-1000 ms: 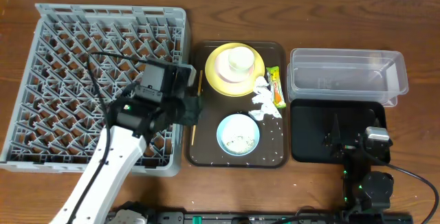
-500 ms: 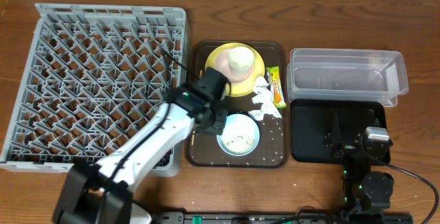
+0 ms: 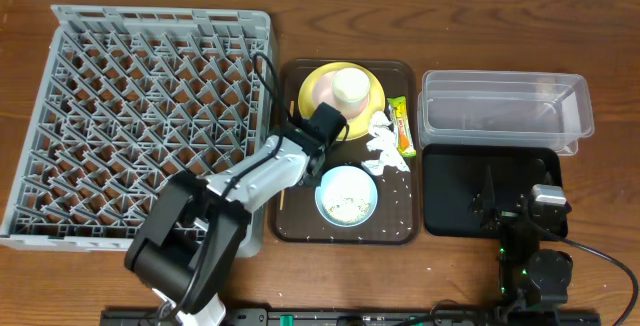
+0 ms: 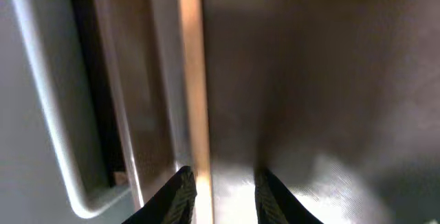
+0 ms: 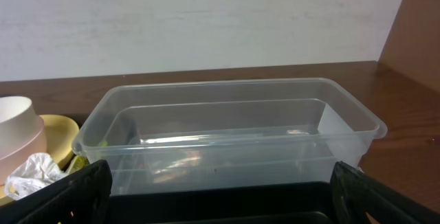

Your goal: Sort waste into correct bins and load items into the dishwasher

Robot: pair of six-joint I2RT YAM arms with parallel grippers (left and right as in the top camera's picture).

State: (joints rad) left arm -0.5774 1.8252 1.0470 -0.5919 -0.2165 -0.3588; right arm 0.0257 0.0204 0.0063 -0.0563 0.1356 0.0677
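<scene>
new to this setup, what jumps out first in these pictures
The large square grey plastic dish rack dominates the left side. Beside it, a dark brown serving tray holds a round yellow plate with a small white cup on it and a light blue bowl, and the left gripper hovers low at the tray's left edge.
</scene>
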